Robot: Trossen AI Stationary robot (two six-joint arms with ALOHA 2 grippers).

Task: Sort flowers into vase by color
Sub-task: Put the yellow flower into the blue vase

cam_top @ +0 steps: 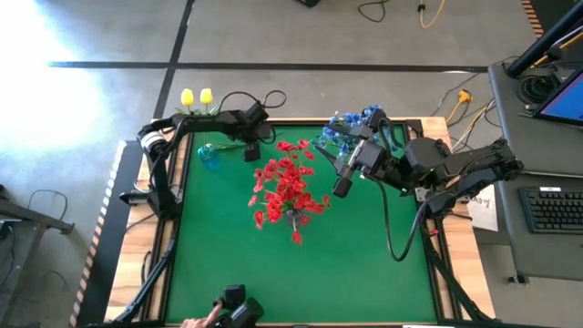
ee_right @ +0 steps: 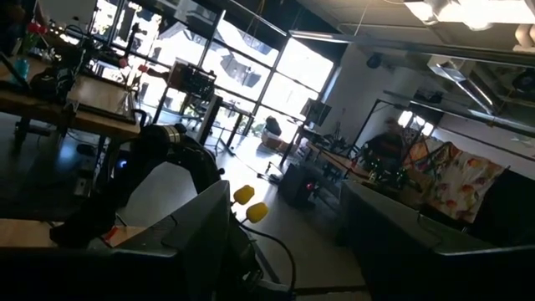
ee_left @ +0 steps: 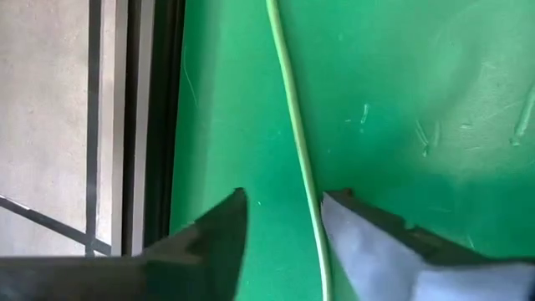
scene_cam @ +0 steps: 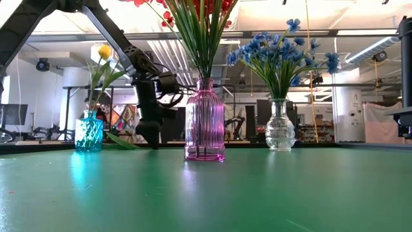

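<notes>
Left gripper (ee_left: 284, 221) fingers half-open, straddling a green stem (ee_left: 294, 125) flat on the surface at 11 o'clock by the teal vase (cam_top: 209, 155). Centre, close gently. Right gripper, 2 o'clock: can't tell.

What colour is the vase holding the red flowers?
Pink, ribbed glass vase; clearest in the low view.

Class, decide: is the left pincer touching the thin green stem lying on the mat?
Cannot tell. In the left wrist view the green stem runs between the left pincer fingers, hard against one finger, with no plain gap or contact.
</notes>
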